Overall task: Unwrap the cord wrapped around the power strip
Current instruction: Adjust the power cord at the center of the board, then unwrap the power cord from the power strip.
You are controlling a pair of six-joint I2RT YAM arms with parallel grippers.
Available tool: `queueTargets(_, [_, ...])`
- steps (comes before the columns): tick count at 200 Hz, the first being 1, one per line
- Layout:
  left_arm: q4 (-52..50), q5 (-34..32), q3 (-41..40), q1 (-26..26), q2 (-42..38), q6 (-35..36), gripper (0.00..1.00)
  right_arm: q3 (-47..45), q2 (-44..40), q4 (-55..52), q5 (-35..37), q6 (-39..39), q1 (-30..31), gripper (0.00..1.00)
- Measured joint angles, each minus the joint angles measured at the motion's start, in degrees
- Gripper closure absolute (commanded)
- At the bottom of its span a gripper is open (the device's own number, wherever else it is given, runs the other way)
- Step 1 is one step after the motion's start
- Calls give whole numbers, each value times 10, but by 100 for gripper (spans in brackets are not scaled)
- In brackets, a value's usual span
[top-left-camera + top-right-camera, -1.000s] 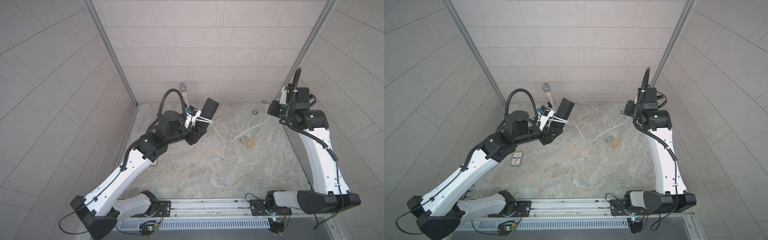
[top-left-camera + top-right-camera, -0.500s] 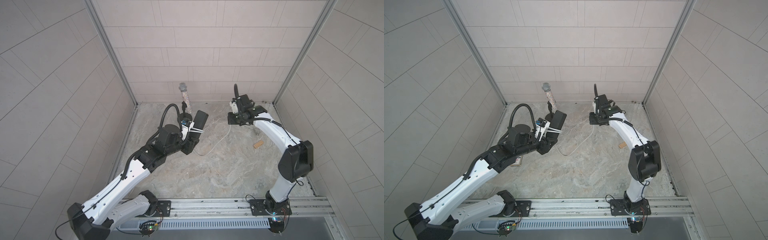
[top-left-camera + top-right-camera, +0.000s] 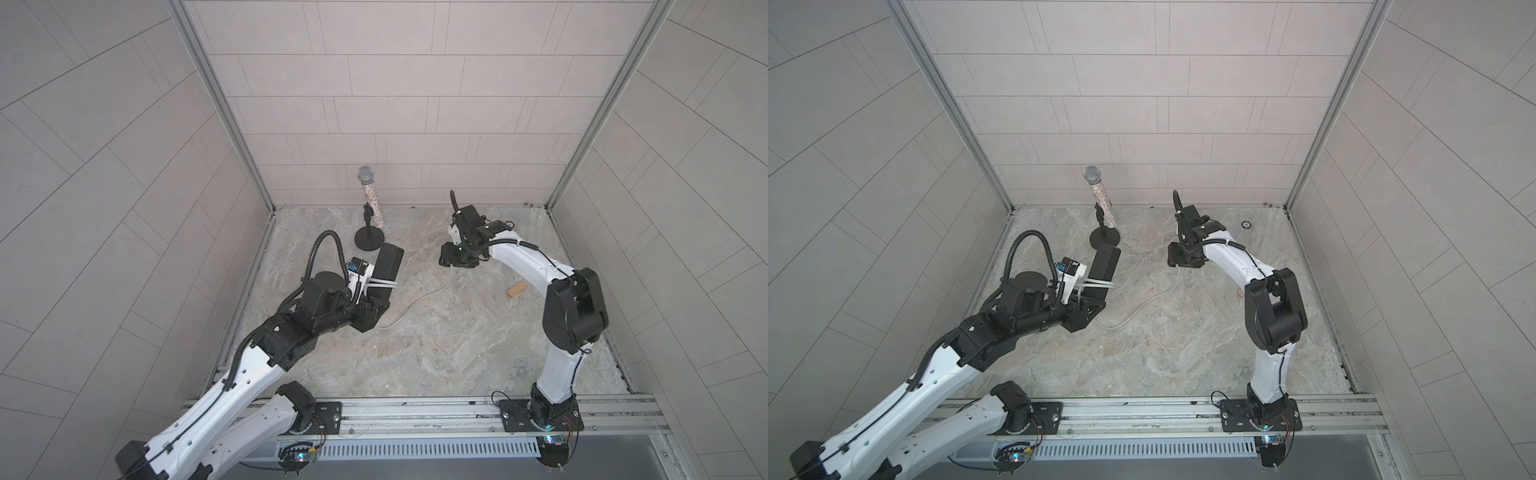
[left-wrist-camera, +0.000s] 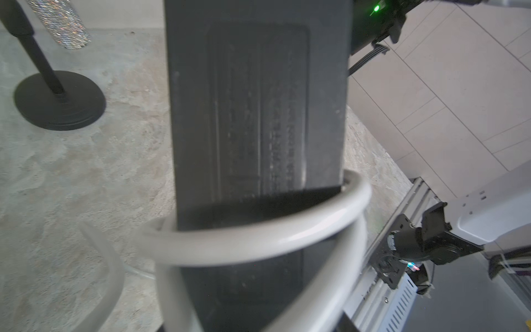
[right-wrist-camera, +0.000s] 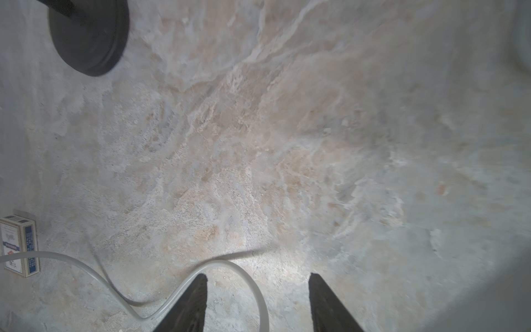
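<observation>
Right hand [image 3: 452, 261] swung in from the far right to the middle, fingers now parted. The cord [image 3: 419, 300] lies slacker, curled closer in. Left hand [image 3: 376, 306] pulled the power strip [image 3: 386, 270] back toward the front.

Pale grey tiled walls [image 3: 395, 104] are enclosing the marbled beige-grey worktop [image 3: 436, 340] on three sides, aluminium posts [image 3: 224, 108] standing in the back corners. Soft even light is falling across it, and a metal rail [image 3: 415, 409] is running along its front edge.

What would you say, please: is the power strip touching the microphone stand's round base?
Apart. The left wrist view shows bare floor between the power strip and the stand's base.
</observation>
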Motion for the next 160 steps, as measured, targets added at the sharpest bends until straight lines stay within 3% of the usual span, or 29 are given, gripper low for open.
queueTargets(34, [54, 67, 1, 0, 22, -41, 100, -48, -148, -22, 32, -27, -1, 41])
queueTargets(55, [102, 113, 2, 0, 27, -73, 100, -123, -242, 3, 23, -44, 7, 42])
queueTargets(79, [156, 164, 23, 0, 41, -113, 100, -251, -346, 95, -11, -61, 55, 39])
queueTargets(100, [212, 199, 45, 0, 59, -153, 100, -375, -417, 244, -39, -70, 122, 33])
queueTargets(126, [295, 232, 50, 0, 76, -220, 100, -471, -424, 443, -56, -75, 182, 29])
queueTargets(160, [370, 250, 50, 0, 89, -287, 100, -473, -336, 656, -86, -82, 212, 27])
